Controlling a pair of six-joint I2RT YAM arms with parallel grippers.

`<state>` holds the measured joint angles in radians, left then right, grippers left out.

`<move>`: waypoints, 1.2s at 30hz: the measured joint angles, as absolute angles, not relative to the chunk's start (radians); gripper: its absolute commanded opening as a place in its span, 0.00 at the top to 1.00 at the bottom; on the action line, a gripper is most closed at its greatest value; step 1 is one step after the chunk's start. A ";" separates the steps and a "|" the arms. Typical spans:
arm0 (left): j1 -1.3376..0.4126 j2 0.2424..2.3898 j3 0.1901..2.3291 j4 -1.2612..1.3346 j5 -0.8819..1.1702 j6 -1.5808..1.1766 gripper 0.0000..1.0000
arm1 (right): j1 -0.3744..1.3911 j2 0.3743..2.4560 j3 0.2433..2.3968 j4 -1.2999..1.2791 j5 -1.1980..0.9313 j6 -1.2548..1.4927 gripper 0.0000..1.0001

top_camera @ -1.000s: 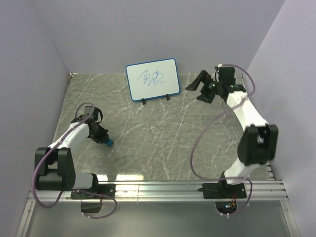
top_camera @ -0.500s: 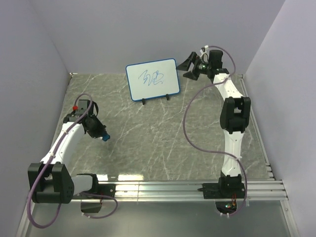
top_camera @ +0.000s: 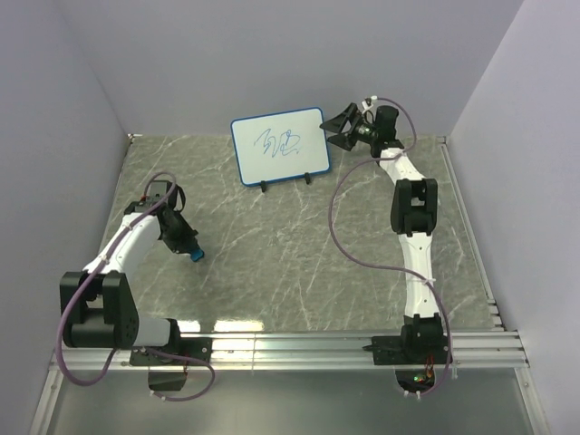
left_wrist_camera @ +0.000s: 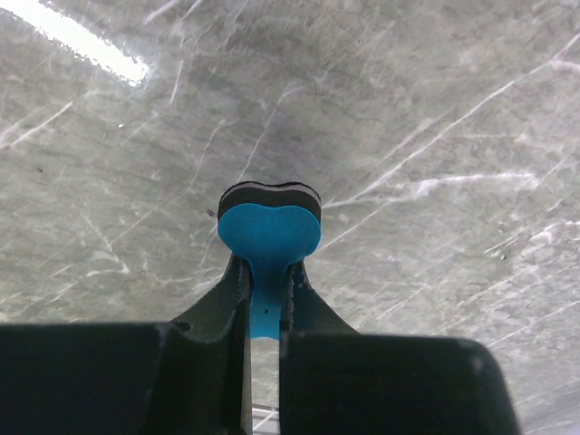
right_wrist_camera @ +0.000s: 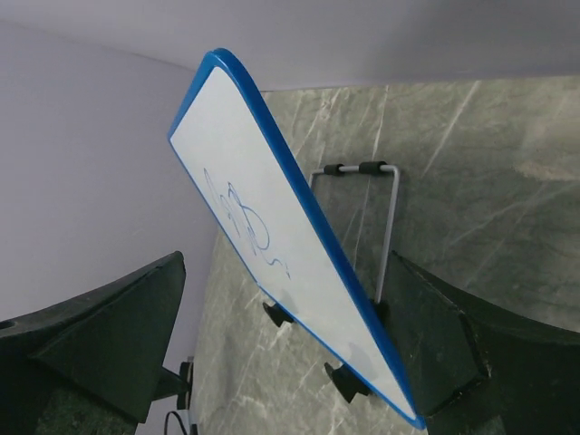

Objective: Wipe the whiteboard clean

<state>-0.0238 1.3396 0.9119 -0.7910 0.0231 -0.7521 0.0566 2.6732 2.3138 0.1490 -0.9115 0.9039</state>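
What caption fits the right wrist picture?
Open right gripper facing the edge of the scribbled whiteboard, propped on its wire stand.

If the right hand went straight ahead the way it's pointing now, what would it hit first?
Most likely the whiteboard: its blue-framed edge lies straight ahead of the open right hand, between its fingers. How close is hard to judge.

Grey marbled tabletop (top_camera: 299, 236) lying between lilac walls (top_camera: 272, 54), aluminium rail (top_camera: 317, 349) running along its near edge, blue eraser (left_wrist_camera: 269, 237) with black pad pointing toward the marble, glare streak (left_wrist_camera: 86, 41) showing at upper left.
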 measured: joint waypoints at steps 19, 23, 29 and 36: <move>-0.024 1.383 0.932 -0.775 0.029 -0.730 1.00 | 0.156 2.638 2.010 0.334 -0.955 0.928 0.47; -0.024 1.361 0.920 -0.763 0.030 -0.722 1.00 | 0.164 2.578 1.828 0.304 -0.964 0.867 0.60; -0.024 1.345 0.894 -0.744 0.038 -0.718 1.00 | 0.163 2.403 1.641 0.265 -0.962 0.771 0.73; -0.024 1.331 0.864 -0.720 0.060 -0.716 1.00 | 0.164 2.237 1.510 0.265 -0.965 0.694 0.88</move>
<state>-0.0238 1.3312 0.8642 -0.7200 0.0597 -0.7158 0.1638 2.2368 1.5097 0.2653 -0.9653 0.6941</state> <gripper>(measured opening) 0.100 0.189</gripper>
